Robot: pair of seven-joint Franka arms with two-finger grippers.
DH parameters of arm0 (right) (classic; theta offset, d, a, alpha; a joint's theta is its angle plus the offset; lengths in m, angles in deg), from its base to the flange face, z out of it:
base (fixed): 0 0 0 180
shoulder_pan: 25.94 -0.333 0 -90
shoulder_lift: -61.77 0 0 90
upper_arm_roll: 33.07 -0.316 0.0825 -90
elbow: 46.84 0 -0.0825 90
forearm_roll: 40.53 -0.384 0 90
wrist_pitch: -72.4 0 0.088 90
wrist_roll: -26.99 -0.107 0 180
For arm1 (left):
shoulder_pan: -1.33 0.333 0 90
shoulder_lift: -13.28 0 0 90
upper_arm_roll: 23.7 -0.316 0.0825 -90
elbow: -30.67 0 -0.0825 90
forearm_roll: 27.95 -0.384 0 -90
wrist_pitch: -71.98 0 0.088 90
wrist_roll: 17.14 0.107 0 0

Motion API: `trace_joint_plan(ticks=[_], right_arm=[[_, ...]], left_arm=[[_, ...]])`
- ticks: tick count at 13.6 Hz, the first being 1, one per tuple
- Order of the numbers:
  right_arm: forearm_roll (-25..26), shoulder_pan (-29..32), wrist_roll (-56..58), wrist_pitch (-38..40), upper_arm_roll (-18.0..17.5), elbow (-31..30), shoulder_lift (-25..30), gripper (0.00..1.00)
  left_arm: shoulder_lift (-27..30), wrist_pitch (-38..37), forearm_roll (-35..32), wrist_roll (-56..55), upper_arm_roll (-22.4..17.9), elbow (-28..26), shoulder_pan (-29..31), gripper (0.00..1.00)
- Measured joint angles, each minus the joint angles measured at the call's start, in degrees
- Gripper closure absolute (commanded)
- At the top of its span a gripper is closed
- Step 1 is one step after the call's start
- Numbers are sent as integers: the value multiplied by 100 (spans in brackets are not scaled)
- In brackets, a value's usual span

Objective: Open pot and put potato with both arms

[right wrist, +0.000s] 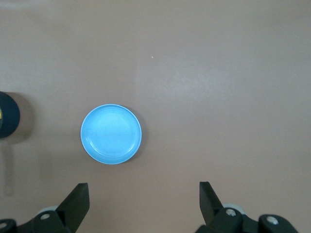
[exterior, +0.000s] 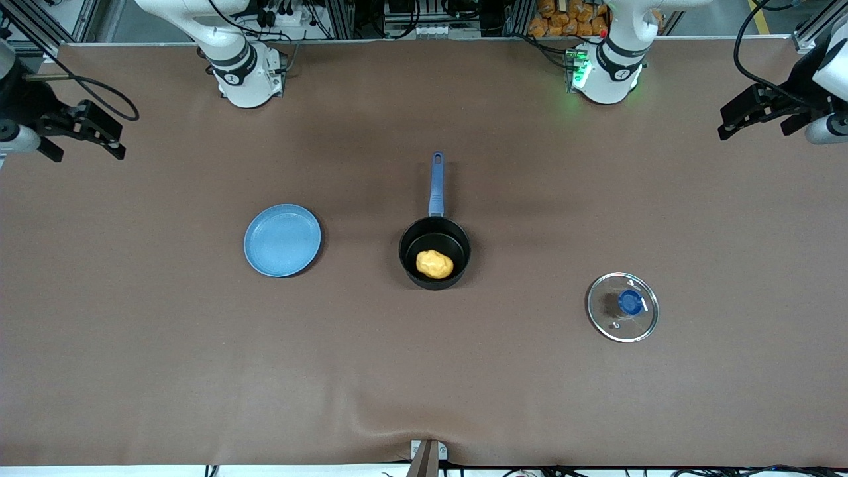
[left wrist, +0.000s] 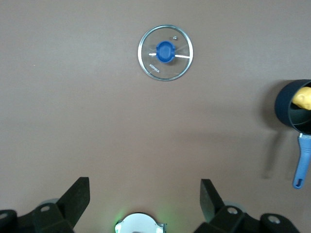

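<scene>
Right gripper (exterior: 83, 136): I see it raised at its own arm's end of the table, jaws spread, gripping nothing; still drawing back.
Flat round blue plate (exterior: 283, 240): bare, beside the pot toward the right arm's end.
Small black saucepan with blue handle (exterior: 434, 252): uncovered at mid-table.
Lumpy yellow potato (exterior: 434, 264): resting inside the pot; I judge the task done.
Round glass lid with blue knob (exterior: 623, 307): flat on the table, set aside so the pot is open.
Left gripper (exterior: 762, 112): jaws released, parked clear.

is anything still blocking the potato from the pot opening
Nothing visible does. The lumpy yellow-orange potato already lies inside the small black blue-handled pot. Its glass lid with blue knob rests on the brown table toward the left arm's end, apart from the pot.
</scene>
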Motion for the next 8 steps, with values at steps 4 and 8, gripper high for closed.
trace_joint_plan(ticks=[4, 8], right_arm=[[13, 1, 40, 68, 139, 395, -259, 0], [13, -9, 45, 331, 127, 570, -386, 0]], left_arm=[[-25, 0, -35, 1, 3, -2, -2, 0], [-101, 6, -35, 0, 13, -4, -32, 0]])
